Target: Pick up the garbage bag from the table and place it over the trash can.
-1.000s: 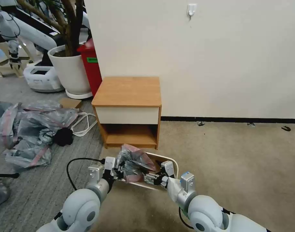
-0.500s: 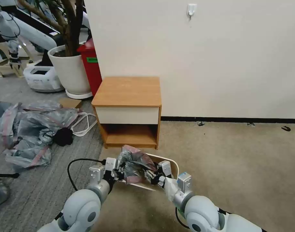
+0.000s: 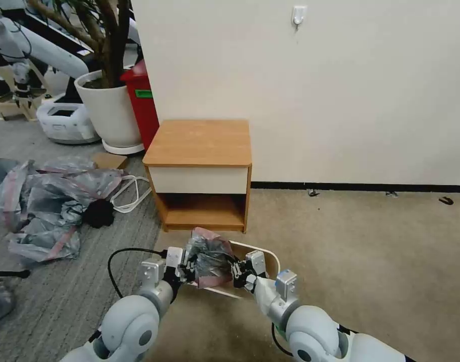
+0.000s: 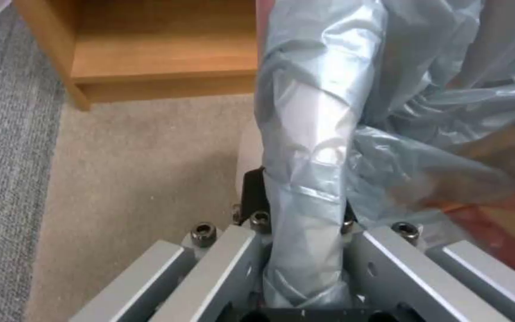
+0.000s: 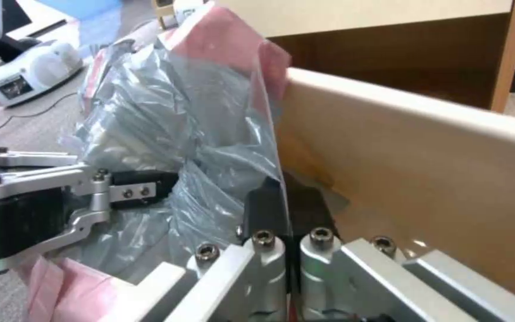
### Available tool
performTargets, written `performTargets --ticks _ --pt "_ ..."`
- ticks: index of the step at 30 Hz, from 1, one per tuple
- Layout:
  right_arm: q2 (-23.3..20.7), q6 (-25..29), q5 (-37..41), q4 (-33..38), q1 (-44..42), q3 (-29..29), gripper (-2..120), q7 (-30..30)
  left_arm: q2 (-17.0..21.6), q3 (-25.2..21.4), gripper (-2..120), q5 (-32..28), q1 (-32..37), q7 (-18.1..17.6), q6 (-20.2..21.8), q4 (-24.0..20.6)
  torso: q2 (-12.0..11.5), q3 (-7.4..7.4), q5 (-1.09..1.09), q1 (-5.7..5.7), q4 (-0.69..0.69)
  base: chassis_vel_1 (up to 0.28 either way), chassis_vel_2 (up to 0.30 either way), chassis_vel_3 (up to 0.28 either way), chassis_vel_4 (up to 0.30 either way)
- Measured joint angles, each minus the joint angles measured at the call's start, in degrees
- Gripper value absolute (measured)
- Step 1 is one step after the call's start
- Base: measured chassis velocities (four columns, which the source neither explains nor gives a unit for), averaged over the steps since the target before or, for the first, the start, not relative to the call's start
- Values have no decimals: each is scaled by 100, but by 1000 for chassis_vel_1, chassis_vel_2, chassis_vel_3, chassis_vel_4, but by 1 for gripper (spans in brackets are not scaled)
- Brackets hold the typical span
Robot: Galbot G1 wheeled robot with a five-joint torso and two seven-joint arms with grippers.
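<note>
The left gripper [image 3: 189,269] and right gripper [image 3: 236,274] each pinch the garbage bag [image 3: 210,254], bunched over the trash can [image 3: 270,256] before the table [image 3: 200,143]. Held so close together, they could leave its mouth collapsed, missing the rim.

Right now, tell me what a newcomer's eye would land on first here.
First, the crinkled translucent grey garbage bag with a pink band, bunched between the left gripper and the right gripper, both shut on it above the cream-beige plastic trash can. Behind stands the orange-brown wooden table, against the wall. A heap of similar grey-pink bags lies on the floor to the left.
</note>
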Motion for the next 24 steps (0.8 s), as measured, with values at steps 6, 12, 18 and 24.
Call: performTargets --ticks 6,12,18,24 --pt "-235 44 33 351 -78 134 0 -9 25 110 1 21 -112 -4 -18 189 0 0 0 0 0 0 0 0 0" --pt "-440 34 185 815 -137 299 0 -10 14 229 1 200 -168 -2 -105 418 0 0 0 0 0 0 0 0 0" --pt "-533 -63 442 993 -42 524 0 -5 -9 272 1 354 -163 100 -168 492 0 0 0 0 -1 0 0 0 0" --pt "-635 -368 982 713 596 537 0 166 -7 262 1 615 -29 416 -371 477 0 0 0 0 0 0 0 0 0"
